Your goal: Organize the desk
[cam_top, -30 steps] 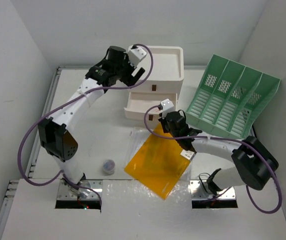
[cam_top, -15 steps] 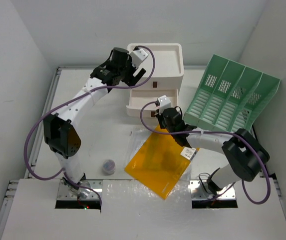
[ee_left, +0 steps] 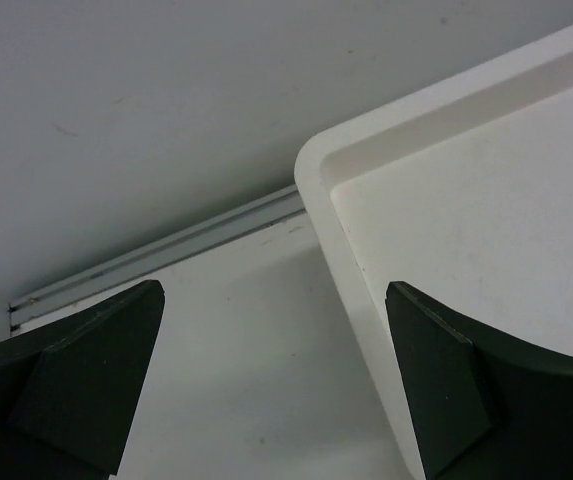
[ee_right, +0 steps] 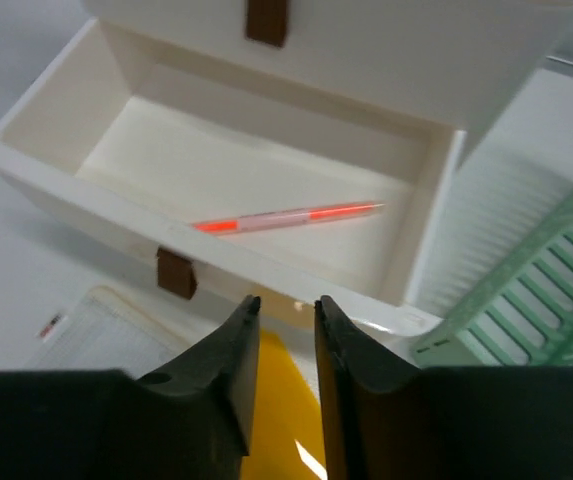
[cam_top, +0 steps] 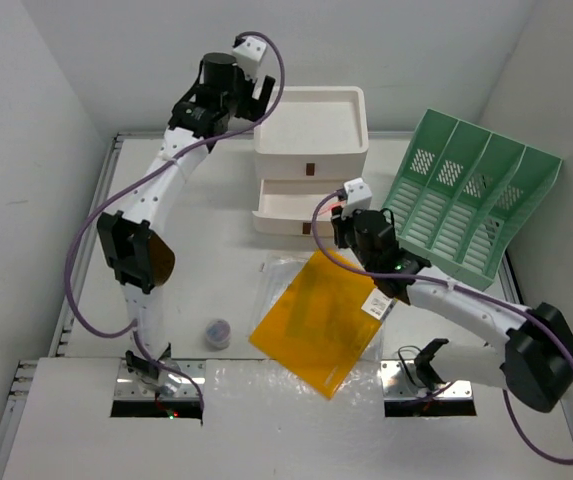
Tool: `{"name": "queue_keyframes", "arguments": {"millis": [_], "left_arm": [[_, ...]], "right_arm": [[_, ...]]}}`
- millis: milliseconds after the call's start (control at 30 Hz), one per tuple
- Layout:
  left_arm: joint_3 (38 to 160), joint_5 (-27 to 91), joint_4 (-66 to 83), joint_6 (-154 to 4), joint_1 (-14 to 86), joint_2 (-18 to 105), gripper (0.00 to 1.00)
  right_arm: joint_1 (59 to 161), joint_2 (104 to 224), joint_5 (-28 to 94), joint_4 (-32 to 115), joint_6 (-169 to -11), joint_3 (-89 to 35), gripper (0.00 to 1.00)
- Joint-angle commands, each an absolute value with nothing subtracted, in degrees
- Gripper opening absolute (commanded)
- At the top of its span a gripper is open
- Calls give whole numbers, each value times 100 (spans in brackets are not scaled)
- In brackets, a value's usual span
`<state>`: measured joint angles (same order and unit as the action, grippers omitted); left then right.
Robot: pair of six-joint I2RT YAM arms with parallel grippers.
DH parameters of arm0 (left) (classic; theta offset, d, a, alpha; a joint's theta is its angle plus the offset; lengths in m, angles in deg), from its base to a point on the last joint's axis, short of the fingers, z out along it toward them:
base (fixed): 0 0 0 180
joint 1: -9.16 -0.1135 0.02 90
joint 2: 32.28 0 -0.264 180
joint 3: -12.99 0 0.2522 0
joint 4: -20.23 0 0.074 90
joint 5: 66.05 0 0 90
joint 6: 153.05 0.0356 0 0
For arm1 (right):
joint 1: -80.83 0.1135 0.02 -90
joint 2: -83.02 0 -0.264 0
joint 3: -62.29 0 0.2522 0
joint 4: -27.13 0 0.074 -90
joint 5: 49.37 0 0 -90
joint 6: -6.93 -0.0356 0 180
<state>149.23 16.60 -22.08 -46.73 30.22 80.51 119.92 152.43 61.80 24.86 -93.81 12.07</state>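
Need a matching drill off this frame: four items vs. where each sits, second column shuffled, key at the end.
Items
1. pen
2. orange folder
3. green file rack
4. small round object

Places
A. at the right, beside the drawer box
B. inside the open lower drawer
C. on the bare desk, just left of the folder
D. flat on the desk in front of the drawer box

Pairs: 1-B, 2-D, 3-A, 4-C
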Motion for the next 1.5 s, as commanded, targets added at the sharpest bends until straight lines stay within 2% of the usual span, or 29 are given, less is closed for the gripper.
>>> {"name": "queue_keyframes", "arguments": {"millis": [0,67,133,267,433,533,633,667,700,733,767,800,833,933,967,1467], "left_arm": [[15270,1534,-2297,-5259,2990,8531,92],[15305,1569,-2166,-5303,2964,8645,92],[15401,1630,-2226,-5329,2964,8734,92],[15358,1894,-2315,-5330,2964,8927,91],[15147,1965,-2306,-5338,2964,8945,86],[14972,1982,-2288,-5295,2964,8884,76],[14761,2061,-2236,-5268,2964,8796,62],[14699,2079,-2236,-5259,2964,8787,53],[14699,2105,-2244,-5259,2964,8787,49],[14699,2140,-2262,-5251,2964,8778,45],[14707,2149,-2297,-5216,2964,8778,34],[14690,2140,-2306,-5198,2964,8778,29],[14672,2123,-2315,-5154,2955,8778,20],[14655,2140,-2350,-5057,2964,8796,3],[14655,2149,-2376,-5048,2964,8813,0],[14663,2632,-2490,-5066,2964,8796,0]], "right_arm": [[11740,14965,6734,3375,-9756,645,30],[11608,15096,6953,3868,-9906,242,40],[11318,15384,7069,4254,-10072,-93,41],[10642,15869,6209,4248,-10503,-358,42],[10544,16502,5926,4343,-10539,-744,40],[10518,16766,5944,4353,-10583,-746,34],[10491,16933,5856,4300,-10592,-728,24],[10482,16977,5847,4292,-10583,-736,22],[10474,17082,5847,4291,-10592,-771,18],[10465,17135,5864,4283,-10592,-841,9],[10421,17179,5908,4283,-10575,-885,3],[10403,17266,5969,4274,-10583,-938,0],[10394,17302,6144,4256,-10574,-1017,0],[10377,17390,6417,4124,-10609,-1176,0],[10377,17408,6488,4124,-10662,-1228,0],[10394,17574,7464,2403,-12508,-1176,0]]}}
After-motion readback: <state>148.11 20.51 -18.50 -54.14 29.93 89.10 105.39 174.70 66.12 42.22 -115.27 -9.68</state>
